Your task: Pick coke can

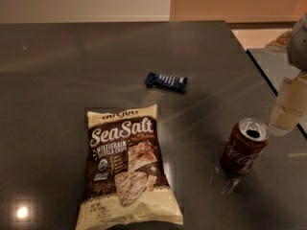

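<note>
The coke can (243, 146) is a small dark-red can with white script and an open silver top. It stands slightly tilted on the dark table (72, 71) at the right, near the front. My gripper (287, 107) is a cream-coloured part hanging from the grey arm at the right edge of the view. It sits just right of the can's top and slightly above it, and is not around the can.
A large Sea Salt chip bag (125, 166) lies flat at the front centre. A dark blue wrapped snack bar (166, 81) lies in the middle of the table. The table's right edge (261, 73) runs close behind the can and the gripper.
</note>
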You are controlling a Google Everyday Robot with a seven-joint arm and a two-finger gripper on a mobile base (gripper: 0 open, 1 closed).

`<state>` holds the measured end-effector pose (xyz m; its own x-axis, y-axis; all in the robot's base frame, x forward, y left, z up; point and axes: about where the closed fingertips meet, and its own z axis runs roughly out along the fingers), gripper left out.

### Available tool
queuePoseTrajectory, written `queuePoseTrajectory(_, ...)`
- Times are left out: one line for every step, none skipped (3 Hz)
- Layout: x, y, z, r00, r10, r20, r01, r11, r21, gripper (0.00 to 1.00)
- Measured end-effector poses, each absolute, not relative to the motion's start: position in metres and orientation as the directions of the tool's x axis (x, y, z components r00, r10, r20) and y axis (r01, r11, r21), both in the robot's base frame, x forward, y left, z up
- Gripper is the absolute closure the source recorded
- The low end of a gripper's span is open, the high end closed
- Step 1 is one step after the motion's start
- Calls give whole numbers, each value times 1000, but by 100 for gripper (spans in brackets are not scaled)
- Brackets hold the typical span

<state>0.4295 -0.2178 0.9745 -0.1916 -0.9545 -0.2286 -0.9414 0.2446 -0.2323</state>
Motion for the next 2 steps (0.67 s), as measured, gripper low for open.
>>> queuePoseTrajectory(414,-215,967,-135,-948,-287,-956,200,-213,0)
queuePoseTrajectory(395,-207,953,-58,-922,-382,-973,137,-184,0)
